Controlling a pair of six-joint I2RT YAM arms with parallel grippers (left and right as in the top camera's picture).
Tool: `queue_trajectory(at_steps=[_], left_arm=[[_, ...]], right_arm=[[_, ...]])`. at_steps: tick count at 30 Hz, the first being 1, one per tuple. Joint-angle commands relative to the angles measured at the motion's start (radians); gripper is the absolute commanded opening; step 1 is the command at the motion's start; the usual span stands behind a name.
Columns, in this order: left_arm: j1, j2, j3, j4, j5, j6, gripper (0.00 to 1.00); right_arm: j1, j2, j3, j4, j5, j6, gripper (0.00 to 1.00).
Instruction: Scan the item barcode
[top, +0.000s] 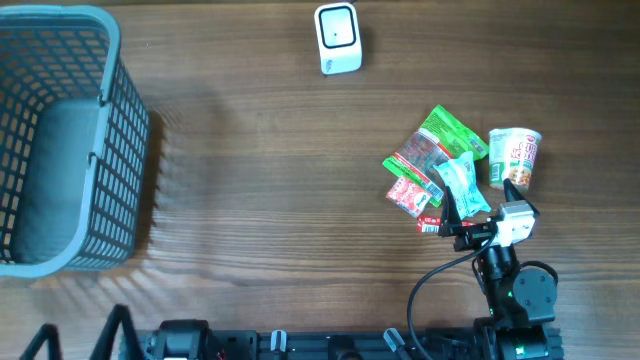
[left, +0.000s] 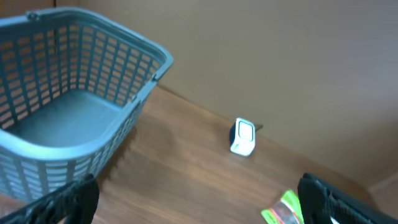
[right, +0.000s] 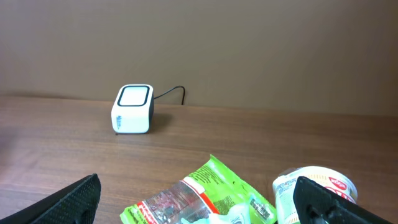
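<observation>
The items lie in a loose pile at the table's right: a green packet (top: 442, 138) (right: 208, 193), red packets (top: 408, 190), a pale blue packet (top: 466, 185) and a noodle cup (top: 515, 156) (right: 311, 186) on its side. The white barcode scanner (top: 337, 38) (right: 132, 109) (left: 242, 137) stands at the back centre. My right gripper (top: 483, 207) (right: 199, 210) hovers open over the near side of the pile, with the green packet showing between its fingers and nothing gripped. My left gripper (left: 199, 211) is open and empty low at the front left, facing the scanner.
A large grey-blue mesh basket (top: 60, 140) (left: 68, 118) takes up the far left of the table. A black cable (top: 430, 285) runs from the right arm's base. Bare wood lies between the basket and the pile.
</observation>
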Motion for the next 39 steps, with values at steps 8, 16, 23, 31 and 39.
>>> queue_trajectory(at_steps=[8, 16, 23, 31, 39], left_arm=[[0.064, -0.303, -0.573, 0.661, 0.081, 0.019, 1.00], [0.111, -0.352, -0.902, 1.196, 0.246, 0.018, 1.00], [0.110, -0.353, -1.272, 1.674, 0.255, -0.016, 1.00], [0.110, -0.353, -1.499, 1.764, 0.254, -0.056, 1.00], [0.110, -0.356, -1.564, 1.671, 0.243, -0.056, 1.00]], right_arm=[[-0.005, -0.009, -0.001, 0.003, -0.013, -0.013, 1.00], [-0.005, -0.009, -0.001, 0.003, -0.013, -0.013, 1.00], [-0.005, -0.009, -0.001, 0.003, -0.013, -0.013, 1.00], [-0.005, -0.009, -0.001, 0.003, -0.013, -0.013, 1.00], [-0.005, -0.009, -0.001, 0.003, -0.013, -0.013, 1.00]])
